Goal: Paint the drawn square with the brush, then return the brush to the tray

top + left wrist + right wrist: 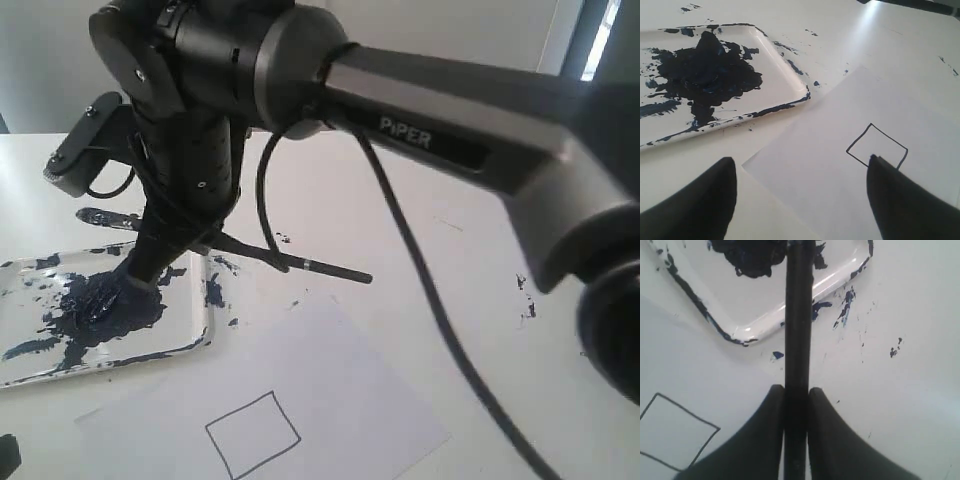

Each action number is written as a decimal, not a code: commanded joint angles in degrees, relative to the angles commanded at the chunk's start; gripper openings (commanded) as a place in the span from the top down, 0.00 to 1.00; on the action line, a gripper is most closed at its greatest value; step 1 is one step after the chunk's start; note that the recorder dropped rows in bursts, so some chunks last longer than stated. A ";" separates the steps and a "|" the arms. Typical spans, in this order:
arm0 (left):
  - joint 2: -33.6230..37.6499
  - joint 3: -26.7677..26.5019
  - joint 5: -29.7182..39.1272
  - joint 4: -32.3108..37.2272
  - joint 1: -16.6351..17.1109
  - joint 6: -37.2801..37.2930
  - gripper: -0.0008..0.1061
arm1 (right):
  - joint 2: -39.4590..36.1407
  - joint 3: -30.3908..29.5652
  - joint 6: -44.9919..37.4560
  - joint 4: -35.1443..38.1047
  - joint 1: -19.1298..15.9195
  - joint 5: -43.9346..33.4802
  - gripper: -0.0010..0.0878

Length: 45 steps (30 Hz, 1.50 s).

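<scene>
The brush (798,315) is clamped by the right gripper (796,388), tip clear of the tray's (776,69) paint. The left gripper (800,159) is held apart near the unpainted drawn square (877,147).

**White table, pale wall, daylight from one corner**

White tabletop (480,250), smooth and matte, filling most of every view. A few small dark flecks (524,295) scattered over it toward the right of the exterior view. Behind the far edge, a plain off-white wall (40,60), bare and evenly lit, slightly greyer than the table. At the upper right corner of the exterior view, a narrow bright strip (606,35), probably a window, beside a dark upright frame (575,40). Soft, diffuse light throughout, with only faint shadows. In the left wrist view, a pale glare (875,20) across the table's far part.
</scene>
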State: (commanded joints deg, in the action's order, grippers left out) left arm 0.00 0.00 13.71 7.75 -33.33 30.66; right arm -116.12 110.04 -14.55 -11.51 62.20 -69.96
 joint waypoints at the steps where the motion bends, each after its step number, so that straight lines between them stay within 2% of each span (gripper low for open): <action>1: 0.00 0.00 0.00 0.00 0.00 0.00 0.29 | 1.92 -3.54 0.00 -0.14 0.08 0.00 0.99; 5: 0.00 0.00 0.00 0.00 0.00 0.00 0.29 | 5.48 -12.02 0.41 -4.10 1.19 0.00 0.99; 7: 0.00 0.00 0.00 0.00 0.00 0.00 0.29 | 5.64 -13.69 1.37 -5.63 1.29 0.00 0.99; 20: 0.00 0.00 0.00 0.00 0.00 0.00 0.29 | -1.95 -13.91 2.59 -12.80 1.19 1.47 0.99; 26: 0.00 0.00 0.00 0.00 0.00 0.00 0.29 | -5.92 -9.93 2.95 -14.44 1.19 2.35 0.99; 45: 0.00 0.00 0.00 0.00 0.00 0.00 0.29 | -19.50 8.81 1.84 -16.73 1.19 5.00 0.99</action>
State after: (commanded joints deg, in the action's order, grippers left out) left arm 0.00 0.00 13.71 7.75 -33.33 30.66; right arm -135.62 118.85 -12.71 -28.24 63.39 -64.97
